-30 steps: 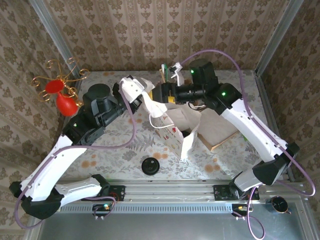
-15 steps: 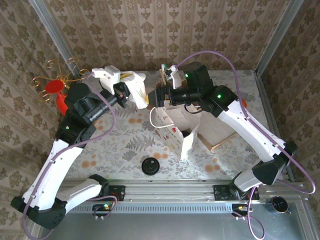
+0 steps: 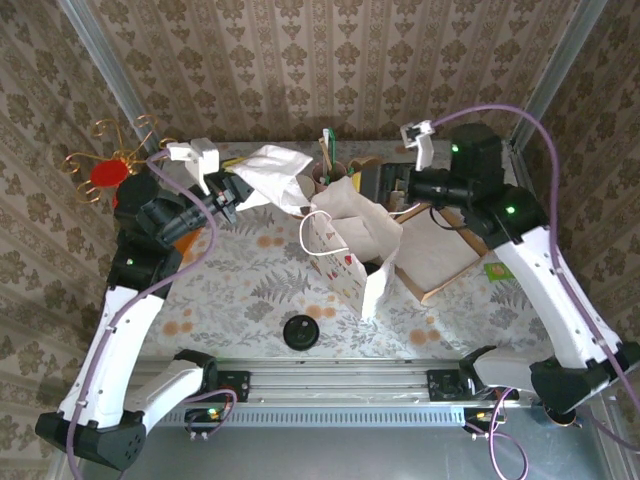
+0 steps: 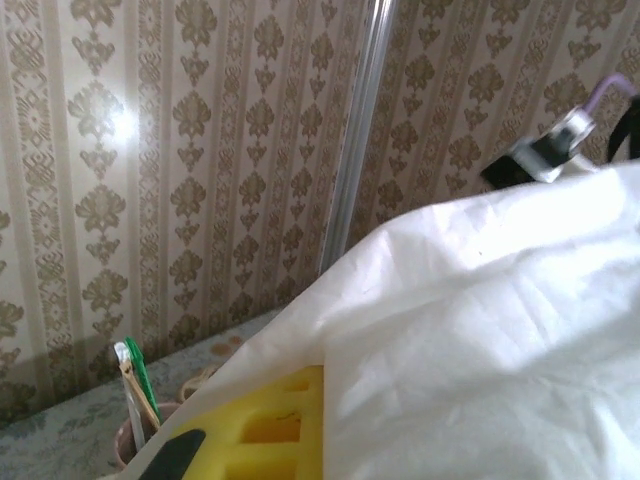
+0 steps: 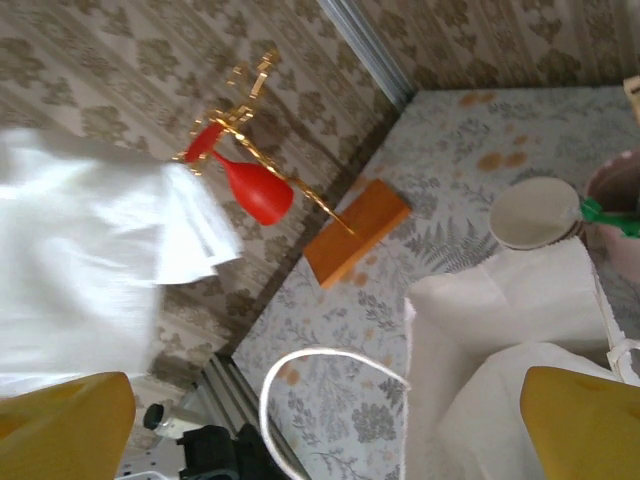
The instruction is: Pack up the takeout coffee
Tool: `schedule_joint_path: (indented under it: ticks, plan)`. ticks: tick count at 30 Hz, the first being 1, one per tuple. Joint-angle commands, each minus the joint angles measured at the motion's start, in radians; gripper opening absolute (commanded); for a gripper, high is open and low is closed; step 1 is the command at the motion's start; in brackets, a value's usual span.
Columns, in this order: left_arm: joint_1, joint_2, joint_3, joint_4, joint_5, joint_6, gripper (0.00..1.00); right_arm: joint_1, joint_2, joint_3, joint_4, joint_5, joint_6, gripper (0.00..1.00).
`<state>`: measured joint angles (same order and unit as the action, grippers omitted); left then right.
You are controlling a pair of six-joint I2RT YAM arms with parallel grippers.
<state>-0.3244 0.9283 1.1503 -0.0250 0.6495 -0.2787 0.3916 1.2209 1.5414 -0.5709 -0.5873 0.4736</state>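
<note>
Your left gripper (image 3: 230,190) is clamped on a piece of white paper separate from the bag (image 3: 350,245). In the left wrist view the paper drapes over a yellow finger (image 4: 275,425). Compared with a second ago, that arm has swung out to the left and drawn the paper with it; the paper now hangs from the fingers, not joined to the bag's body.

Your right gripper (image 3: 375,182) has pulled back to the right. A second ago it hung directly over the bag's mouth; now the mouth lies just ahead of its fingertips. Its jaws stand wide apart with nothing between them. The right wrist view shows both yellow pads (image 5: 65,415) at the bottom corners, with the bag's rim near the right-hand one.

The bag's body and the loose black lid disc (image 3: 300,331) have not shifted. You cannot tell where the takeout coffee is; the bag's inside is hidden.
</note>
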Motion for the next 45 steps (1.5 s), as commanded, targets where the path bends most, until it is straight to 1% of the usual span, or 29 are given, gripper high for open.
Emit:
schedule_joint_path:
  ticks: [1,3,7,11,14,19,22,24,26,28,30,32,35,37,39,40,43,45]
  plan:
    - [0.013,0.011,-0.008,0.029,0.101,-0.027,0.0,-0.029,-0.018,-0.038,0.028,-0.115,0.009,1.0]
    - [0.015,0.037,-0.005,0.047,0.154,-0.05,0.0,-0.047,-0.016,-0.058,0.089,-0.165,0.036,1.0]
    - [0.015,0.092,-0.01,0.134,0.24,-0.121,0.0,-0.067,0.017,-0.071,0.176,-0.259,0.099,1.0]
    - [0.013,0.133,0.009,0.146,0.267,-0.124,0.0,-0.067,0.049,-0.062,0.256,-0.314,0.14,1.0]
    - [0.007,0.167,0.03,0.157,0.295,-0.132,0.0,-0.064,0.084,-0.034,0.284,-0.346,0.148,1.0]
    - [-0.032,0.223,0.03,0.246,0.331,-0.201,0.0,-0.033,0.155,0.018,0.309,-0.425,0.157,1.0]
    - [-0.059,0.253,0.05,0.245,0.346,-0.203,0.0,-0.01,0.164,0.036,0.289,-0.417,0.132,1.0]
    - [-0.076,0.265,0.069,0.208,0.348,-0.173,0.0,-0.01,0.164,0.048,0.284,-0.4,0.128,1.0]
    - [-0.085,0.267,0.087,0.164,0.35,-0.129,0.0,-0.027,0.164,0.069,0.237,-0.325,0.129,1.0]
    - [-0.088,0.265,0.095,0.135,0.351,-0.099,0.0,-0.077,0.177,0.076,0.203,-0.242,0.186,1.0]
    - [-0.09,0.265,0.097,0.121,0.359,-0.086,0.0,-0.123,0.211,0.076,0.215,-0.232,0.269,1.0]
    - [-0.094,0.264,0.098,0.11,0.361,-0.078,0.0,-0.128,0.227,0.086,0.237,-0.231,0.305,1.0]
    - [-0.104,0.268,0.114,0.058,0.353,-0.045,0.0,-0.069,0.271,0.165,0.208,-0.27,0.278,1.0]
    - [-0.11,0.274,0.132,0.015,0.335,-0.02,0.0,-0.012,0.317,0.26,0.098,-0.291,0.185,1.0]
    - [-0.114,0.281,0.146,-0.013,0.322,-0.01,0.0,0.028,0.35,0.322,-0.016,-0.276,0.103,1.0]
    - [-0.114,0.285,0.155,-0.023,0.32,-0.009,0.0,0.04,0.357,0.331,-0.04,-0.272,0.083,1.0]
    - [-0.117,0.293,0.165,-0.041,0.303,-0.011,0.0,0.052,0.355,0.3,-0.022,-0.287,0.077,1.0]
    - [-0.116,0.295,0.172,-0.048,0.286,-0.015,0.0,0.072,0.355,0.291,-0.047,-0.285,0.043,1.0]
